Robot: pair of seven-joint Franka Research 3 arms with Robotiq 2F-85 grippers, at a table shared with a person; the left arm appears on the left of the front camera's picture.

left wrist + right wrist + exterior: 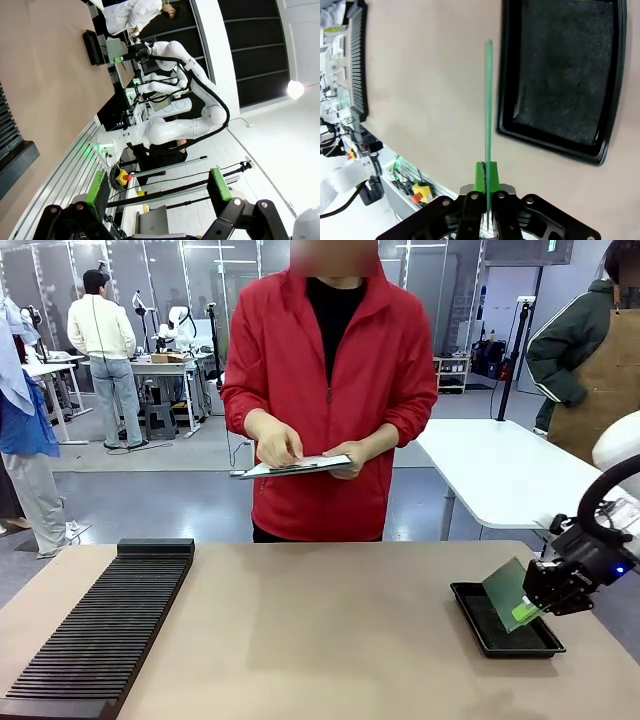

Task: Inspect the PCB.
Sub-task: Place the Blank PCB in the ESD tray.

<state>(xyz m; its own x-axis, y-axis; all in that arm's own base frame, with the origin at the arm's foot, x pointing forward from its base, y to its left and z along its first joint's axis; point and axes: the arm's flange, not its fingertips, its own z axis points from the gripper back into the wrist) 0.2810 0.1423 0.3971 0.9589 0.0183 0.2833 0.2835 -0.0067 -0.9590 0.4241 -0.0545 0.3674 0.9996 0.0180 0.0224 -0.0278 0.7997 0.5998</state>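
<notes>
A: The black two-finger right pincer [527, 612] is wearing bright green pads, a blue light is glowing on its wrist, and a black cable is looping over the white arm.

B: The left pincer [158, 195] is showing the same green pads. The person is wearing a red zipped jacket [330, 390] over black.

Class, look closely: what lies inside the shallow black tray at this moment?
The tray shows only its bare dark textured floor. The PCB is lifted clear, clamped in the right gripper. In the front view the board hides part of the tray's floor.
</notes>
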